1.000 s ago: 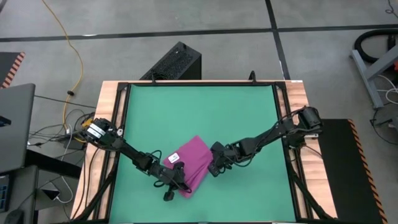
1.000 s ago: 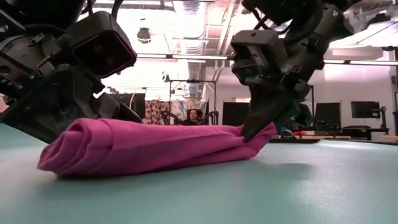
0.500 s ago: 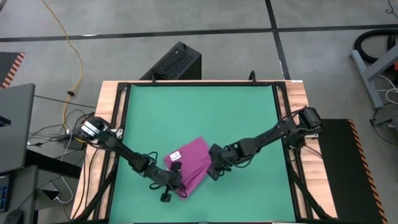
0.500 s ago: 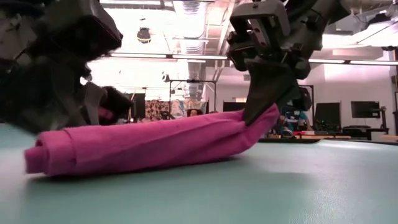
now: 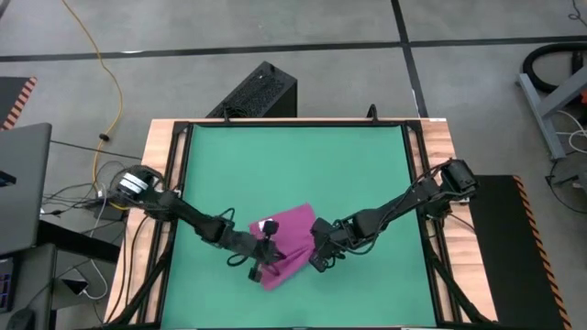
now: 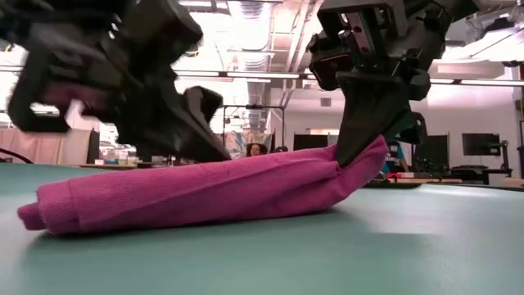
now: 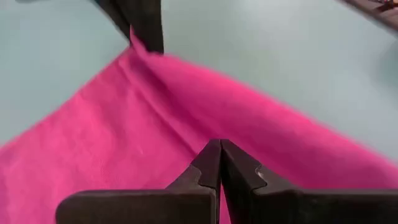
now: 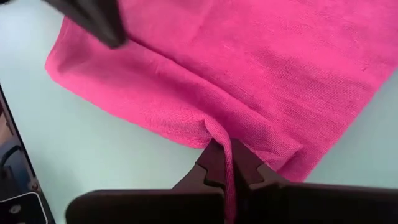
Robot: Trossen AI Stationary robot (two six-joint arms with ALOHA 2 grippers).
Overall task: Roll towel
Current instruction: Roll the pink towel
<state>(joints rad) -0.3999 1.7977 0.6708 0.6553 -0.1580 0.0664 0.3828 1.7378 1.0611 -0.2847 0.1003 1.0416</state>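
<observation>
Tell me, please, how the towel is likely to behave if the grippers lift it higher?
The towel would probably droop: its pinched end at the right gripper rises while the rest sags onto the mat. It looks light and soft. The loose roll may unwind, since the right gripper pinches only one end.

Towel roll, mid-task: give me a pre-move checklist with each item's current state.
1. Right hand shut on the towel edge: ok, a fold of cloth sits pinched between its fingers.
2. Left hand shut: ok; whether it grips cloth: cannot tell.
3. Rolled part formed along the near side: ok, the low view shows a thick roll.
4. Roll even along its length: not ok, the right hand's end is lifted.
5. Towel on the green mat: ok.
6. White tag clear of the roll: ok.
</observation>
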